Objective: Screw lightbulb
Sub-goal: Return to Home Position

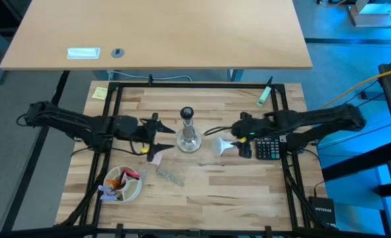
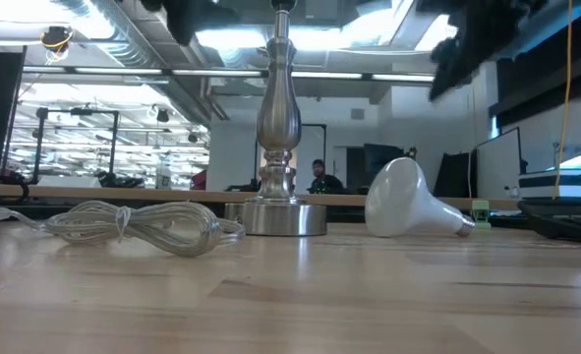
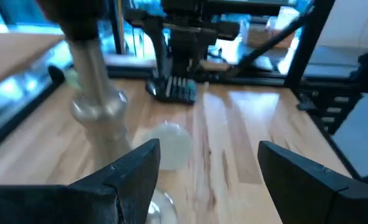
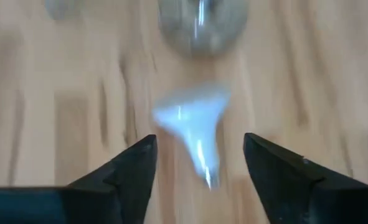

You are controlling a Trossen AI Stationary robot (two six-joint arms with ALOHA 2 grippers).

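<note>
The white lightbulb (image 1: 223,147) lies on its side on the table, domed head toward the stand, narrow base toward the table's right; it also shows in the low view (image 2: 408,202) and the right wrist view (image 4: 193,127). The shiny silver stand (image 1: 188,132) stands upright at the table's middle (image 2: 276,128). My right gripper (image 4: 199,165) is open above the bulb's base end, touching nothing. My left gripper (image 3: 208,168) is open just left of the stand (image 3: 96,106), touching nothing.
A coiled clear cord (image 2: 138,224) lies near the stand's foot. A calculator (image 1: 268,148) lies under the right arm. A bowl (image 1: 122,184) with small items sits at the near left. A green marker (image 1: 265,92) lies at the far right.
</note>
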